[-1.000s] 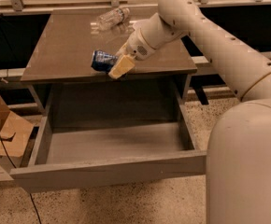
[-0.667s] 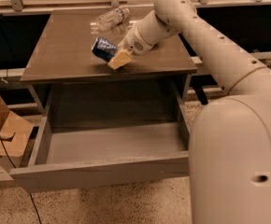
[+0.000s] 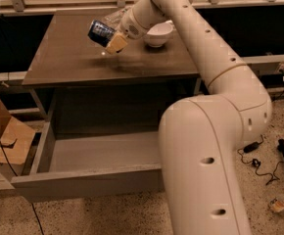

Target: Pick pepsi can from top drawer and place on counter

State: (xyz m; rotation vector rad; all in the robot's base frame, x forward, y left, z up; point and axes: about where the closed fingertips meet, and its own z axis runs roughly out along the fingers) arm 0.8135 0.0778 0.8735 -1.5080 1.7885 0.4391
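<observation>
The gripper (image 3: 113, 40), pinching the small dark blue pepsi can (image 3: 100, 32), has carried it farther in above the glossy brown desk (image 3: 68, 65), clear of the open grey drawer (image 3: 83, 180), so only the set-down seems left.

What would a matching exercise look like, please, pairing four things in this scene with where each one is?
Things:
1. pepsi can
2. white bowl
3. top drawer
4. cardboard box

Places:
A. on the floor at the left
B. pulled open below the counter
C. held tilted in the hand, above the counter
D. resting on the counter near its far edge

Pairs: 1-C, 2-D, 3-B, 4-A
</observation>
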